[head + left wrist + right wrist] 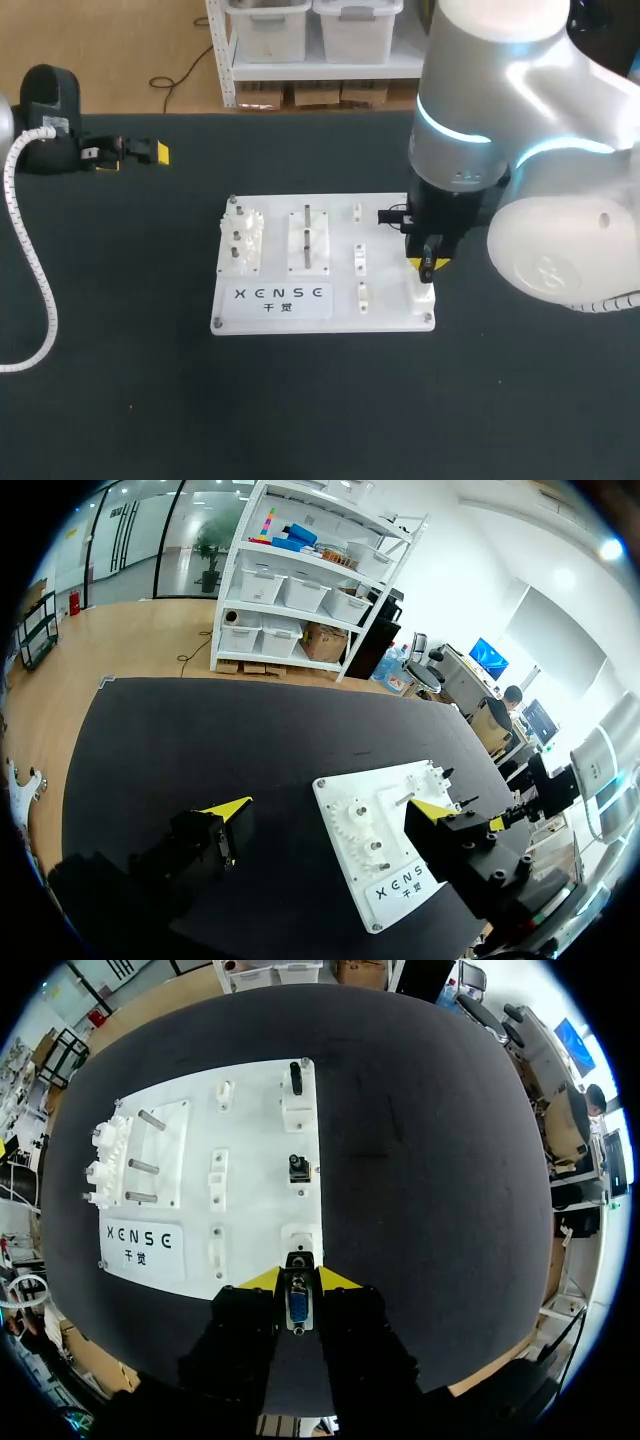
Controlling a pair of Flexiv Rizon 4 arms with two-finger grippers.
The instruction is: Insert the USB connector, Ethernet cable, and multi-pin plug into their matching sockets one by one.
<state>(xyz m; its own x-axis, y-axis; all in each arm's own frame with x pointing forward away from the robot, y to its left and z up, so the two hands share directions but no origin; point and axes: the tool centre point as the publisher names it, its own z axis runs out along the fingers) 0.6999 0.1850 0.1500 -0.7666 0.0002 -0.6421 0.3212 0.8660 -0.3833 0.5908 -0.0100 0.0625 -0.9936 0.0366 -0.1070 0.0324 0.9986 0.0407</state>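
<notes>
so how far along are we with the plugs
The far connector and middle connector look seated on the board. The right end effector grips the multi-pin plug at the near socket, apparently not fully in. Only that seems left. The left end effector sits open, aside.

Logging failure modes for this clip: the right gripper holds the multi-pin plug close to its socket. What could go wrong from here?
1. The multi-pin plug in the right gripper sits close to the white socket at the corner of the board; a slight tilt or offset could jam it on the rim.
2. The left gripper is open, far from the board; unbraced, the board might shift under a hard push.
</notes>
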